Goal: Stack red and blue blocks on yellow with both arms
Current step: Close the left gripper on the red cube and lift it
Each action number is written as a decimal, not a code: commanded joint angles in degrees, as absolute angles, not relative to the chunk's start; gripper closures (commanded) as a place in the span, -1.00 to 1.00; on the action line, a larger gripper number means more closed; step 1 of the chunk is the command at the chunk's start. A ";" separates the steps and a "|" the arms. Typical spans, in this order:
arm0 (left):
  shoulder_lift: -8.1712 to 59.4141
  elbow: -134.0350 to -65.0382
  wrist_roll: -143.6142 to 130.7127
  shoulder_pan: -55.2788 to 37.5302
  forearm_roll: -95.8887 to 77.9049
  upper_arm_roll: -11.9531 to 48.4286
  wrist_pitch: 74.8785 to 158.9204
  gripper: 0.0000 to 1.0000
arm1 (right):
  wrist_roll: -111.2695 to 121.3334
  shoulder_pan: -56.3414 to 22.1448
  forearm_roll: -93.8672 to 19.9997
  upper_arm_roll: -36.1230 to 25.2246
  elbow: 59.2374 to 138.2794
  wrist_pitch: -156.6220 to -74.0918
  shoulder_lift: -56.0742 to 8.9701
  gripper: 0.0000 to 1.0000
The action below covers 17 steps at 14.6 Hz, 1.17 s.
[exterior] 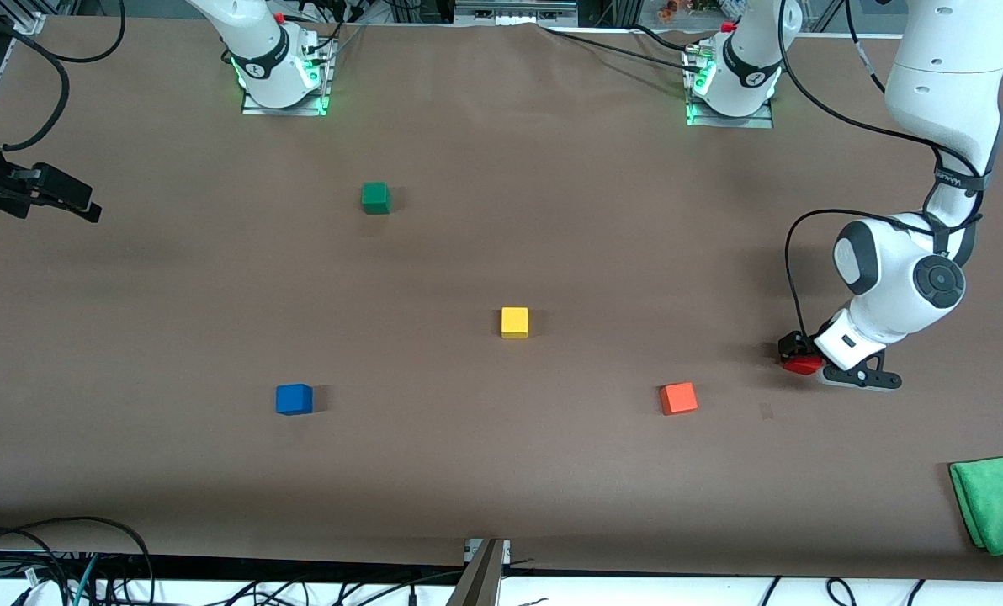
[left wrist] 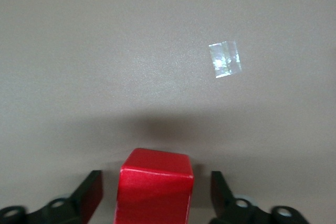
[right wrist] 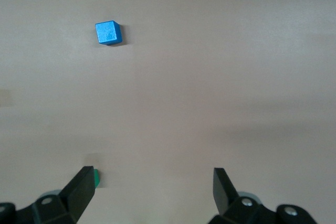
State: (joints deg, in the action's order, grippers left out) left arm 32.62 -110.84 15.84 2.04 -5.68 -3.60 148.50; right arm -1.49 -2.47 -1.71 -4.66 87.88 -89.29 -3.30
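On the brown table (exterior: pixel 501 151), the left gripper (left wrist: pixel 156 195) brackets the small, matte, deep red cube (left wrist: pixel 155 187), pads (left wrist: pixel 90 192) not touching. It looks light and rigid; flat sides suit pinching. The right gripper (right wrist: pixel 152 192) waits, wide.

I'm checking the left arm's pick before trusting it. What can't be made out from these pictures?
- Contact on the red block: in the left wrist view it sits between the left gripper fingers with gaps showing; the picture's edge cuts off its lower part.
- Front view: the left gripper's fingers cover part of that block.
- Right gripper: open above bare table; its arm is mostly cut off at the front view's edge.
- Green block: mostly hidden by a finger in the right wrist view.
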 commanded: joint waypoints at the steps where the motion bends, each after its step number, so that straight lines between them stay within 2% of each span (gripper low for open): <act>1: 32.70 -109.95 16.17 2.37 -4.83 -3.60 148.54 1.00 | -1.14 -2.20 -1.05 -4.57 87.89 -88.68 -2.81 -0.99; 7: 30.68 -109.86 14.16 2.02 -4.92 -3.69 147.75 1.00 | -1.14 -2.20 -1.05 -4.57 87.89 -88.68 -2.81 -0.99; 11: 23.49 -107.76 9.76 0.88 -4.83 -3.25 132.94 1.00 | -1.23 -2.20 -1.05 -4.57 87.98 -88.59 -2.81 -0.99; 14: 20.57 -102.85 8.79 0.88 -4.75 -3.25 119.83 1.00 | -1.49 -2.28 -1.05 -4.57 87.89 -88.77 -2.81 -0.99; 17: 20.04 -102.92 4.77 -1.13 -4.13 -3.08 119.26 1.00 | -1.58 -2.37 -1.05 -4.48 87.89 -88.77 -2.81 -0.99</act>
